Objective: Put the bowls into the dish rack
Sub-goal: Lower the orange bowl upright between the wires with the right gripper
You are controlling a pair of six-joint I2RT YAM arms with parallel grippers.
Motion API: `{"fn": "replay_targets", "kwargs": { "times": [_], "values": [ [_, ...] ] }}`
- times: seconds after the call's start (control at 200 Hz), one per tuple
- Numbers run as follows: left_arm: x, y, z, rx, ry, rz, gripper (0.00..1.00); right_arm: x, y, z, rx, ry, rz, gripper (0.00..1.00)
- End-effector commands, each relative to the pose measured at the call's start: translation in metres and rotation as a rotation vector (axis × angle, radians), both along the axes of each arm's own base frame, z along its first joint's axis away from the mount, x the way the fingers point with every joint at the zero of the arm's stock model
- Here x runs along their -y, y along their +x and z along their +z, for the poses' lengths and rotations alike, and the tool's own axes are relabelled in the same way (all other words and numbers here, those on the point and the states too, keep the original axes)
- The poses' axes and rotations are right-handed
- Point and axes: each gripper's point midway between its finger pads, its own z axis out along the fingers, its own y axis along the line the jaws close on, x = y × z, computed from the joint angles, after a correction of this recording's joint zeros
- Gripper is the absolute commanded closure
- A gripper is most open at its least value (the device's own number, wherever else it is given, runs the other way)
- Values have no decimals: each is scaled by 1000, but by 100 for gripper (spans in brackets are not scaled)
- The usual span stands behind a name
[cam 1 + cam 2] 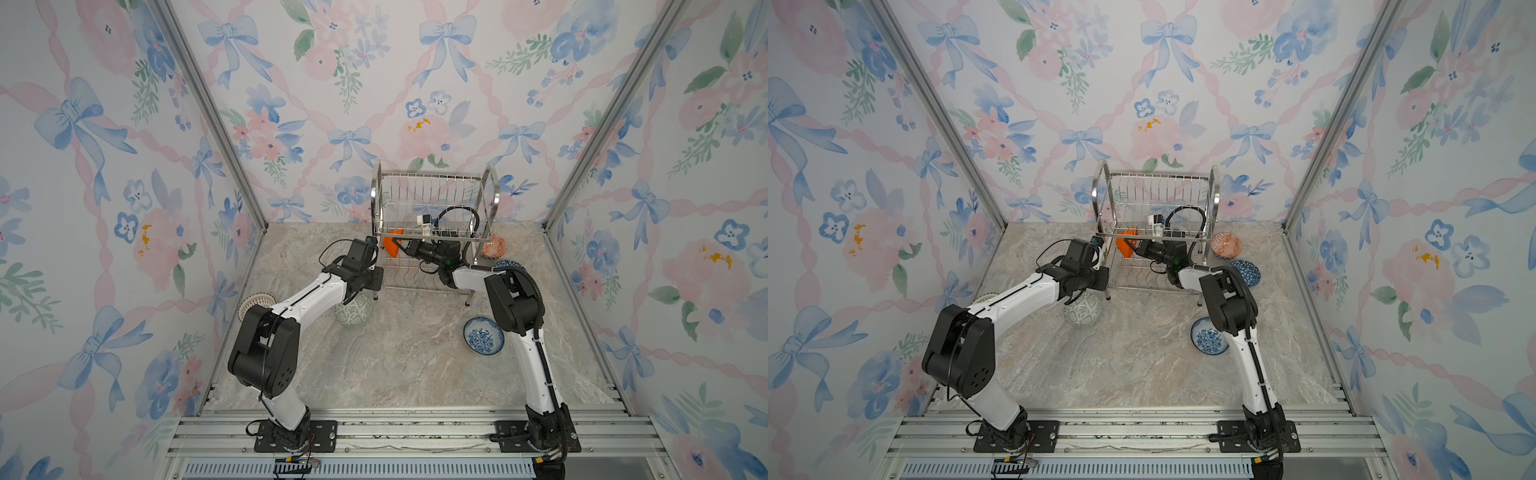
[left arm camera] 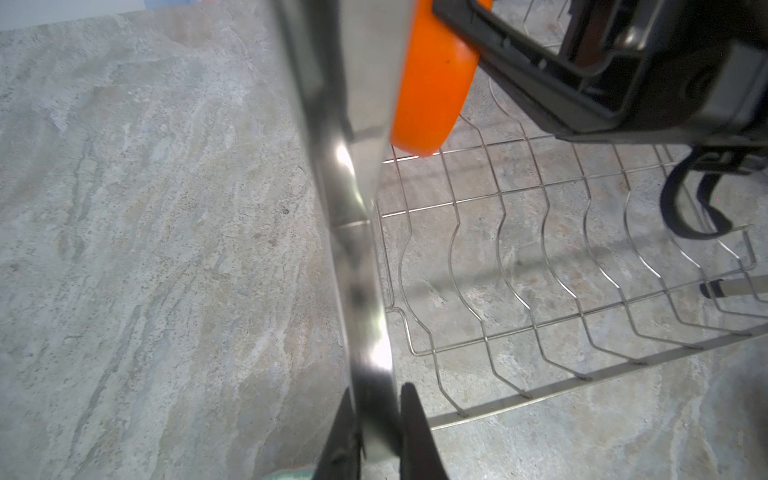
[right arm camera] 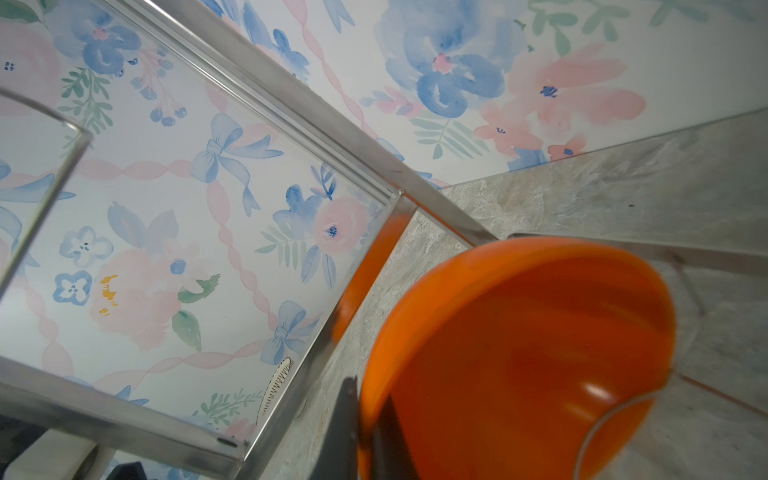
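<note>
1. Left gripper (image 2: 380, 432): jaws pinched nearly closed on the flat steel side frame of the dish rack (image 1: 432, 176), low on its left end. It looks like a bracing hold.
2. Right gripper (image 3: 368, 436): clamped on the rim of the plain orange bowl (image 3: 519, 353), a finger on either side of the wall. The bowl is held on edge inside the rack's left end, over the lower slotted shelf (image 2: 540, 266). Whether it touches the wires, I cannot tell.
3. Five bowls sit on the marble tabletop (image 1: 395, 365):
   - green-white geometric bowl (image 1: 353, 309), upside down under the left arm
   - white lattice bowl (image 1: 255, 303), behind that arm
   - blue-white floral bowl (image 1: 482, 336), by the right arm
   - dark-blue triangle bowl (image 1: 1245, 272), just right of the rack
   - orange-red patterned bowl (image 1: 1226, 244), just right of the rack
4. Handling, my judgement: the bowls are glossy, rigid, light and slippery. A rim pinch suits them. They could chip against steel, so seat each gently.
</note>
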Motion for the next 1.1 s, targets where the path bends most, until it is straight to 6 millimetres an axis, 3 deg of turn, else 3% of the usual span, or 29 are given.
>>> {"fn": "replay_targets", "kwargs": {
  "times": [0.0,0.455,1.095],
  "values": [
    [-14,-37,-44,-184,84,-31,100,8,-8,-23,-88,-38,18,100],
    [-22,-32,-43,-189,62,47,100,17,-6,-23,-94,-58,15,97],
    [-23,-30,-37,-192,-1,166,100,13,-6,-7,-84,-37,0,78]
  ]
}}
